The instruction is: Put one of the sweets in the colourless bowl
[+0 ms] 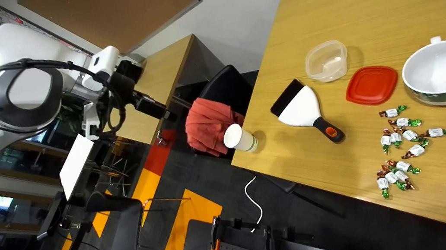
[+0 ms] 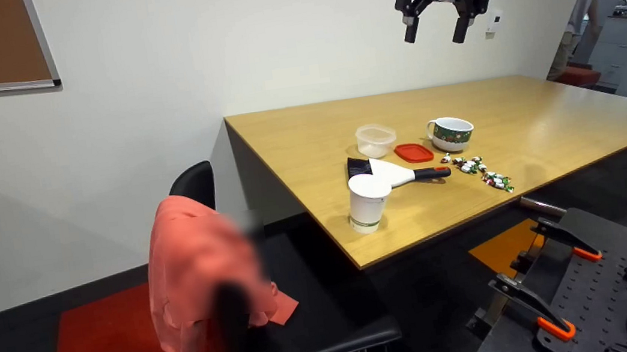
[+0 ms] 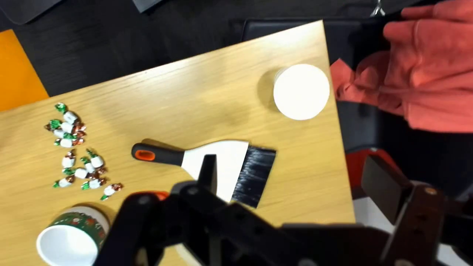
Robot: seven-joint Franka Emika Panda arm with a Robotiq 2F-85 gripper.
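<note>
With the gripper (image 2: 436,34) spread and empty, pickup likely required a crosswise pinch on the candy (image 1: 392,112) nearest the lid (image 1: 372,85).

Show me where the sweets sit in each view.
In an exterior view: sweets, lower right.
In an exterior view: sweets, right of centre, slightly below mid-height.
Wrist view: sweets, left side, around mid-height.
Shared landmark: the green-banded mug, near them in all three.

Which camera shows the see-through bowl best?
An exterior view, where the see-through bowl looks largest and nothing covers it. Both exterior views show it whole; in the wrist view, the claw hides most of it.
</note>
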